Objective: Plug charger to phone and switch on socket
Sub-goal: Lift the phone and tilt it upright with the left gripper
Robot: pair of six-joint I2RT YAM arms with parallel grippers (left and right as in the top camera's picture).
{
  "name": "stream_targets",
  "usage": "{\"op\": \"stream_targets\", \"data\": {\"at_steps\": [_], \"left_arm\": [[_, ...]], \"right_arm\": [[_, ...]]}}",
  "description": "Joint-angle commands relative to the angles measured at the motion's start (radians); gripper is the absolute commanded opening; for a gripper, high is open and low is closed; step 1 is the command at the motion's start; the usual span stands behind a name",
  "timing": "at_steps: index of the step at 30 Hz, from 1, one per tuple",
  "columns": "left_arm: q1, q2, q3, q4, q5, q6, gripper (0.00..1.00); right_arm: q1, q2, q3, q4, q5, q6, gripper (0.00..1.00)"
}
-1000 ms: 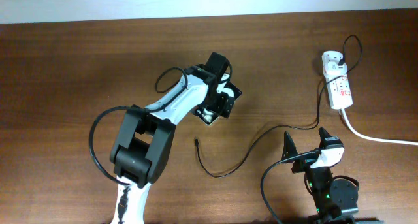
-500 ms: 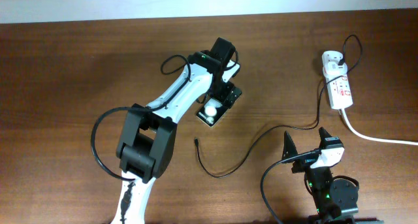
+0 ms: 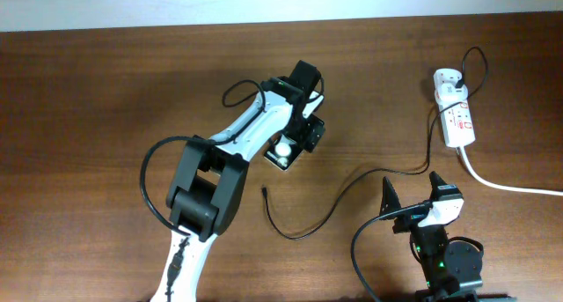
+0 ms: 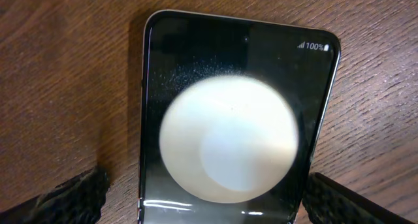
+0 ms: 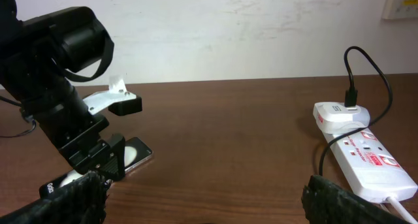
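**Overhead: left arm over the phone, charger tip loose on the table**

Everything sits on a brown table (image 3: 106, 99) with a clear wood grain. The phone (image 3: 283, 151) lies flat near the middle. From above it is mostly covered by the white-and-black left arm, and only one end with a white round spot shows.

In the left wrist view the phone is a glossy black slab with rounded corners and a thin pale rim. A large blurred cream disc covers much of its face, and tiny "100%" lettering sits at the top right. Its lower end is cut off by the frame. The left fingers (image 4: 72, 198), black and ribbed, stand spread on either side of that lower end. Whether either one touches the phone's edge cannot be told.

The charger (image 3: 396, 170) is a thin black cable looping across the table. Its small plug tip (image 3: 265, 192) lies free near the phone, not touching it. The other end rises to the white adapter (image 3: 447, 80) seated in the socket (image 3: 457, 117). The socket is a smooth white strip with red marks, far to the right. Its thick white cord (image 3: 510, 186) runs out of the frame. The switch positions are too small to read.

The right fingers (image 5: 65, 201) are spread wide and empty. Only their textured tips show, in the bottom corners of the right wrist view, well apart from the socket.
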Motion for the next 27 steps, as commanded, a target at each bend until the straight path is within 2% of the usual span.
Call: {"op": "stream_targets", "data": {"at_steps": [1,7,10,11,12,16,19,21,23,24,26,27], "left_arm": [[0.006,0.107,-0.06,-0.041,0.035,-0.008,0.99],[0.006,0.107,-0.06,-0.06,0.034,-0.036,1.0],[0.005,0.107,-0.06,-0.05,0.032,-0.034,0.93],[0.004,0.107,-0.06,-0.05,0.031,-0.034,0.88],[0.004,0.107,-0.06,-0.054,0.031,-0.036,0.76],[0.015,0.105,-0.06,-0.108,-0.085,-0.295,0.81],[0.073,0.099,-0.06,-0.149,-0.085,-0.418,0.82],[0.109,0.097,-0.06,-0.153,-0.038,-0.427,0.82],[0.16,0.095,-0.06,-0.16,0.035,-0.42,0.9],[0.188,0.095,-0.06,-0.164,0.088,-0.419,0.99],[0.249,0.095,-0.06,-0.178,0.179,-0.377,0.99],[0.275,0.095,-0.06,-0.19,0.177,-0.363,0.99]], "right_arm": [[0.006,-0.006,-0.005,-0.006,0.009,0.003,0.99],[0.006,-0.006,-0.005,-0.006,0.009,0.003,0.99],[0.006,-0.006,-0.005,-0.006,0.009,0.003,0.99],[0.006,-0.006,-0.005,-0.006,0.009,0.003,0.99],[0.006,-0.006,-0.005,-0.006,0.009,0.003,0.98],[0.006,-0.006,-0.005,-0.006,0.009,0.003,0.99],[0.006,-0.006,-0.005,-0.006,0.009,0.003,0.99],[0.006,-0.006,-0.005,-0.006,0.009,0.003,0.99],[0.006,-0.006,-0.005,-0.006,0.009,0.003,0.99],[0.006,-0.006,-0.005,-0.006,0.008,0.003,0.99],[0.006,-0.006,-0.005,-0.006,0.009,0.003,0.99],[0.006,-0.006,-0.005,-0.006,0.008,0.003,0.99]]}}
